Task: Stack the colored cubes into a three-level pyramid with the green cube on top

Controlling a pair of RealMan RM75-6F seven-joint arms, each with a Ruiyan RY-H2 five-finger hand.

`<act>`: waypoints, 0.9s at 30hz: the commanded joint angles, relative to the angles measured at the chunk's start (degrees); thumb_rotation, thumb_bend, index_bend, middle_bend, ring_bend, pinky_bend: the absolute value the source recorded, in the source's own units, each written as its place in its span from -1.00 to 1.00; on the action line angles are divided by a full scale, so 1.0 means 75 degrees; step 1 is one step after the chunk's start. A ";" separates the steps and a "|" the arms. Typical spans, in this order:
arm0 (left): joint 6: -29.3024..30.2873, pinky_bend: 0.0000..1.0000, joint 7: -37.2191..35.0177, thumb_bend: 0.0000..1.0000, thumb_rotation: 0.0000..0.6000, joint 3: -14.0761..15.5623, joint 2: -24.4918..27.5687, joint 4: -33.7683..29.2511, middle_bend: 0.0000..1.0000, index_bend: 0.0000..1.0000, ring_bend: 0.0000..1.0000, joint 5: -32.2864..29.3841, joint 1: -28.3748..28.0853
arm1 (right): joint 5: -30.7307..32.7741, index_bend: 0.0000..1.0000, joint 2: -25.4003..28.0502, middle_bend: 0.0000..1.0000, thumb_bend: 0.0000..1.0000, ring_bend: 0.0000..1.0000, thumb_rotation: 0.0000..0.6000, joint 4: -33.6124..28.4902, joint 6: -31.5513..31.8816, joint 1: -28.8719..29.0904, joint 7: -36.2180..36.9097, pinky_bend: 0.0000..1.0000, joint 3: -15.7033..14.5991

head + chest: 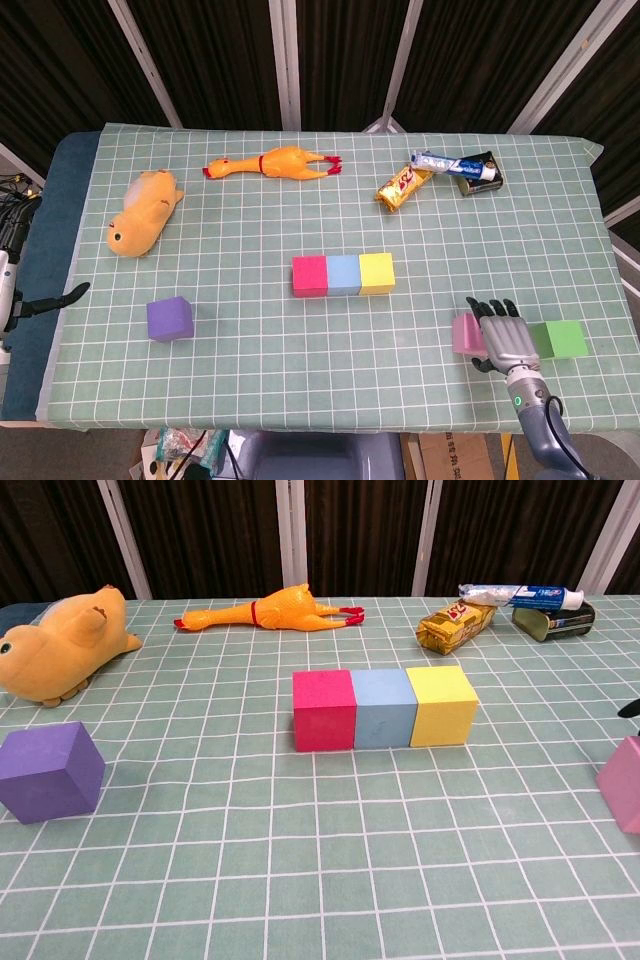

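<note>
base row: your red cube [310,276], blue cube [344,274] and yellow cube [377,273] sat touching, mid-surface.
right hand [503,335]: fingers spread, holding nothing, between pink cube [465,334] and green cube [562,340] (near edge).
purple cube [169,319]: well apart, left.
left hand: at the table's left edge.

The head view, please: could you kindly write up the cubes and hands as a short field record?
base row: red foam cube, light blue foam cube, yellow foam cube, side by side, touching
loose cubes: purple foam cube at left; pink foam cube and green foam cube at right
right hand: between pink and green, fingers spread, holding nothing
left hand: at table's left edge, state unclear
</note>
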 commanded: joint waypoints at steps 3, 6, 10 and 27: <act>-0.0004 -0.85 0.0020 -0.86 1.00 0.0012 -0.0022 0.0011 -0.90 -1.00 -0.97 0.0005 -0.0004 | 0.0016 -1.00 -0.0087 -0.50 -0.49 -0.69 1.00 0.0227 -0.0063 -0.0070 0.0077 -1.00 0.0069; -0.0004 -0.85 0.0029 -0.86 1.00 0.0013 -0.0033 0.0020 -0.90 -1.00 -0.97 0.0008 -0.0007 | 0.0017 -1.00 -0.0145 -0.41 -0.48 -0.58 1.00 0.0371 -0.0105 -0.0112 0.0129 -1.00 0.0108; -0.0008 -0.85 0.0027 -0.86 1.00 0.0007 -0.0040 0.0030 -0.90 -1.00 -0.97 -0.0003 -0.0013 | -0.0064 -1.00 -0.0216 -0.33 -0.38 -0.48 1.00 0.0507 -0.0162 -0.0168 0.0192 -1.00 0.0124; -0.0199 -0.85 0.0332 -0.86 1.00 0.0058 -0.0016 0.0077 -0.91 -1.00 -0.97 -0.0265 -0.0089 | -0.0757 -1.00 0.0286 -0.31 -0.31 -0.45 1.00 -0.0059 -0.0081 0.0041 0.0207 -1.00 0.0785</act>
